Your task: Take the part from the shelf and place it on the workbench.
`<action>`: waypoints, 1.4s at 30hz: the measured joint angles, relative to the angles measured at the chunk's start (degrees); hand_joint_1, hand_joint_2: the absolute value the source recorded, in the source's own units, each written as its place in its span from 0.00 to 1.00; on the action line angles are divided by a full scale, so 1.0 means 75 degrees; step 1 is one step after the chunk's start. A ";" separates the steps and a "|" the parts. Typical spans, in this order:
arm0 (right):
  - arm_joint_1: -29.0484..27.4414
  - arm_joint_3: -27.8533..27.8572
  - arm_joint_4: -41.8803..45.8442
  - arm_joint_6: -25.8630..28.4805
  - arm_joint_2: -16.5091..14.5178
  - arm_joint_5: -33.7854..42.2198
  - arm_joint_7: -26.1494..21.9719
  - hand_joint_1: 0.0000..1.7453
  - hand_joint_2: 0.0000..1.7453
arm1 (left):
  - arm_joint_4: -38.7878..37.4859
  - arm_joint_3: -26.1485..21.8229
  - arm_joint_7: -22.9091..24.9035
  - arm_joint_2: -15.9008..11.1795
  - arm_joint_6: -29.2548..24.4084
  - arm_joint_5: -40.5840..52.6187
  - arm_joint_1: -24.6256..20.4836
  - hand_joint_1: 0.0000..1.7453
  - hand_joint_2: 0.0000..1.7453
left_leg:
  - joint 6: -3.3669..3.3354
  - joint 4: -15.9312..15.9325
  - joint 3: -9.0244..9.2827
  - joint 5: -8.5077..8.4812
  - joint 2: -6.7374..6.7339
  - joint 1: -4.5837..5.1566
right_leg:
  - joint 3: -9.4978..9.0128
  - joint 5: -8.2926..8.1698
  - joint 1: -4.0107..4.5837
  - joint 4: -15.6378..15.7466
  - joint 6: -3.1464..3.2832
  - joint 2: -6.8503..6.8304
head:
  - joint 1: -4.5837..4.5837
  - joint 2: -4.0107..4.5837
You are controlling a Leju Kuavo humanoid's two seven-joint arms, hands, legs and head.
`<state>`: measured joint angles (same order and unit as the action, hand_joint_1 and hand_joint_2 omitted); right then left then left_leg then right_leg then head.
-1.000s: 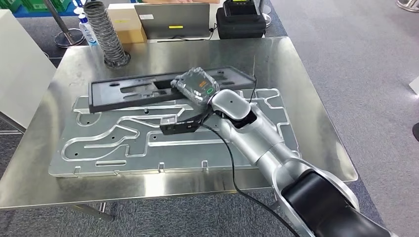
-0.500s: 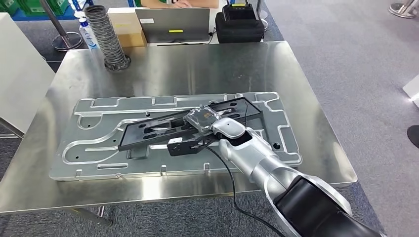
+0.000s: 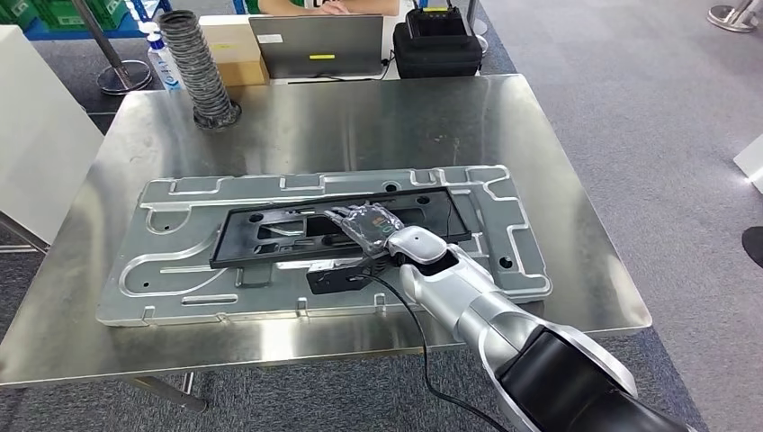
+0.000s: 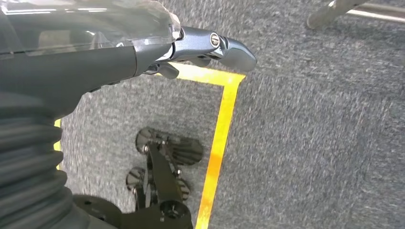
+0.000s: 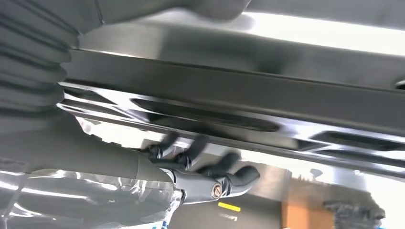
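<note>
A long black plastic part (image 3: 270, 236) with several cut-outs lies flat on the grey aluminium fixture plate (image 3: 180, 270), which rests on the steel workbench (image 3: 360, 126). My right hand (image 3: 369, 220) sits at the middle of the part's near edge. In the right wrist view its dark fingers (image 5: 200, 157) are open over the black part (image 5: 239, 90), so it no longer grips the part. My left hand (image 4: 191, 45) hangs over the grey carpet with its thumb straight out and nothing in it.
At the bench's far edge stand a ribbed grey hose (image 3: 196, 67), a cardboard box (image 3: 229, 45), a laptop (image 3: 315, 43) and a black case (image 3: 436, 45). A white panel (image 3: 40, 135) stands to the left. A black cable (image 3: 423, 351) trails from my right wrist.
My right hand has brought the black part down and towards me, from tilted above the plate's far side to flat on the plate. The head view has shifted slightly.
</note>
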<state>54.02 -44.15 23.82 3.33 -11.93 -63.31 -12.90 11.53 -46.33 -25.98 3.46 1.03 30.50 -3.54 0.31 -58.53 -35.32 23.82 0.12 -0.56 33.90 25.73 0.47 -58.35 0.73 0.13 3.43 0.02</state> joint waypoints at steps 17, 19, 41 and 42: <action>-0.1059 0.1786 0.3328 0.2538 0.1384 0.1819 -0.0768 0.00 0.00 | -0.0001 -0.0350 -0.0004 0.0013 0.0148 0.0021 0.0051 0.00 0.00 | -0.0040 -0.0082 0.0114 0.0176 0.0081 -0.0091 | 0.0009 0.0106 -0.0112 -0.0103 -0.0242 -0.0029 | -0.0001 0.0000; -0.1493 0.2603 0.4305 0.2759 0.1957 0.2153 -0.0939 0.00 0.00 | -0.0001 -0.0447 -0.0020 0.0014 0.0237 -0.0024 0.0058 0.00 0.00 | -0.0143 -0.0063 0.0116 0.0166 0.0098 -0.0106 | 0.0265 0.0449 -0.0133 -0.0671 -0.0329 -0.0023 | -0.0002 0.0000; -0.7341 1.1888 0.6489 0.2676 0.3227 0.1094 -0.2111 0.00 0.00 | 0.0001 -0.1125 -0.0168 0.0171 0.0460 0.0158 0.0164 0.00 0.00 | 0.0066 -0.0830 0.0515 0.1152 0.0051 0.0008 | 0.0223 -0.0341 -0.0113 0.0128 -0.0070 -0.0113 | -0.0003 0.0000; -0.7365 1.2076 0.6247 0.2648 0.3090 0.0875 -0.2142 0.00 0.00 | 0.0001 -0.1146 -0.0185 0.0172 0.0463 0.0165 0.0155 0.00 0.00 | 0.0035 -0.0330 0.0803 0.1004 0.0055 0.0022 | 0.0258 -0.0362 -0.0110 0.0089 -0.0101 -0.0101 | -0.0003 0.0000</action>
<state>-1.22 46.42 70.68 23.19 11.24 -56.75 -28.97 11.54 -54.92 -27.37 4.75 4.51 31.74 -2.38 0.57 -61.00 -29.29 31.36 0.54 -0.39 35.83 23.02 -0.36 -57.68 -0.03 -0.63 3.41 0.02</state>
